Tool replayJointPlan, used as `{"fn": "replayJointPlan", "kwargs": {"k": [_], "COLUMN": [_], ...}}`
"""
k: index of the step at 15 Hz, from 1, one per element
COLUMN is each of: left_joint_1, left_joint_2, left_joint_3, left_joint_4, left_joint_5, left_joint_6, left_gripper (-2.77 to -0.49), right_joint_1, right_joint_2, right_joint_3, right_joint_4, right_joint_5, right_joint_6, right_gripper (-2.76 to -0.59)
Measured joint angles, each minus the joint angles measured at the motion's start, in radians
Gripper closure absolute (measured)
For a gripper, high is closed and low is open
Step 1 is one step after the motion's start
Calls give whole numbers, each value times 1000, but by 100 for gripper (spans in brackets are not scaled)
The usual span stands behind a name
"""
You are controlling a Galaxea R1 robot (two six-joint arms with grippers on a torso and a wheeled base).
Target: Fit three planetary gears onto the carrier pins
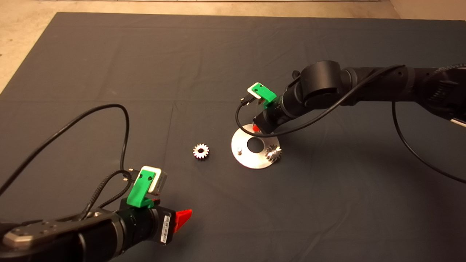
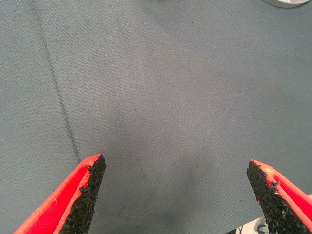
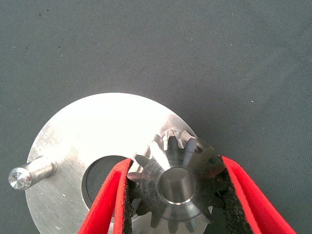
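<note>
Planetary gears, small toothed metal wheels with a central hole, show in three places. One silvery gear (image 3: 178,187) sits between the red fingers with black pads (image 3: 130,204) of the right gripper (image 3: 175,195), both pads pressed against its teeth; it is held above, not yet on a pin of, the flat shiny silver round plate with a large central hole (image 3: 92,126). In the head view this gripper (image 1: 257,127) reaches down at the plate's (image 1: 243,154) far edge. A second gear (image 1: 273,153) is seated on the plate's right side. A third, silvery gear with a pinkish cast (image 1: 201,151) lies flat on the dark grey mat (image 1: 109,54), just left of the plate and apart from it. One short silvery carrier pin (image 1: 239,150) stands bare on the plate's left side. The left gripper (image 2: 175,195) hovers over bare mat at the lower left, its red fingers (image 2: 78,195) spread wide, holding nothing.
</note>
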Motion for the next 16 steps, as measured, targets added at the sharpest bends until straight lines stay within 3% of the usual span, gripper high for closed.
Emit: {"fn": "replayJointPlan", "kwargs": {"k": [16], "left_joint_1": [-3], "left_joint_2": [-4], "left_joint_3": [0], "left_joint_4": [0], "left_joint_5": [-1], "left_joint_6": [0], "left_gripper": [-206], "right_joint_1": [3], "right_joint_2": [0], "right_joint_3": [-15], "right_joint_4": [14], "right_joint_5": [34], "right_joint_6": [-4], "right_gripper": [-97]}}
